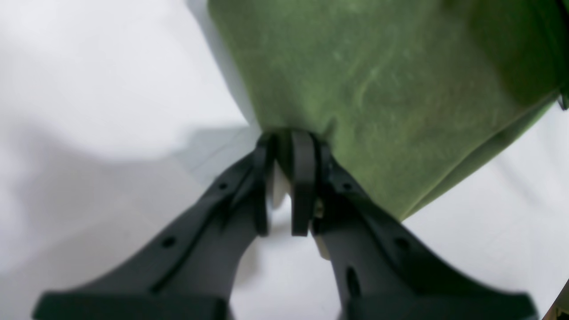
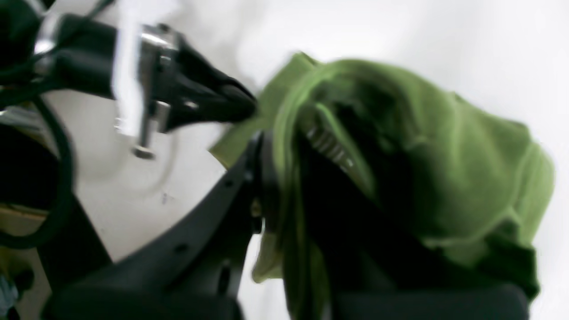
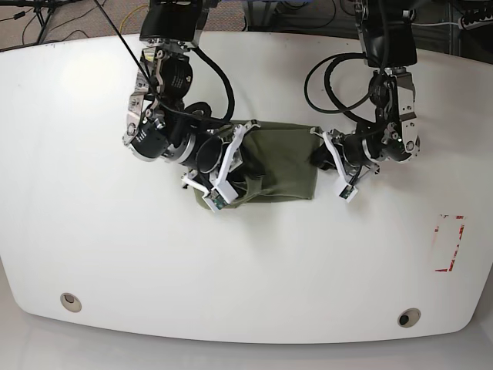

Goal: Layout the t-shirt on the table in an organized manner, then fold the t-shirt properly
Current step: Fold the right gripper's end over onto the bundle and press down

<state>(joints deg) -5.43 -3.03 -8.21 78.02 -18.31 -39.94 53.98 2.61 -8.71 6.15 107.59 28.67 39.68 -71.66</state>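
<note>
We hold the t-shirt (image 3: 273, 162) bunched mid-desk (image 3: 92, 231), well left of the tape rectangle (image 3: 449, 243). Its long axis runs across, from one end effector to the other — right end effector (image 3: 231, 162) pinching one end, left end effector (image 3: 317, 158) pinching the other, the right one higher.

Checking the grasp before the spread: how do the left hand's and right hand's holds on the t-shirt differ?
The left hand pinches a flat edge of the t-shirt; the right hand is buried in bunched folds. Cloth near the left lies smooth, near the right crumpled. Both are shut on the shirt above the table.
</note>
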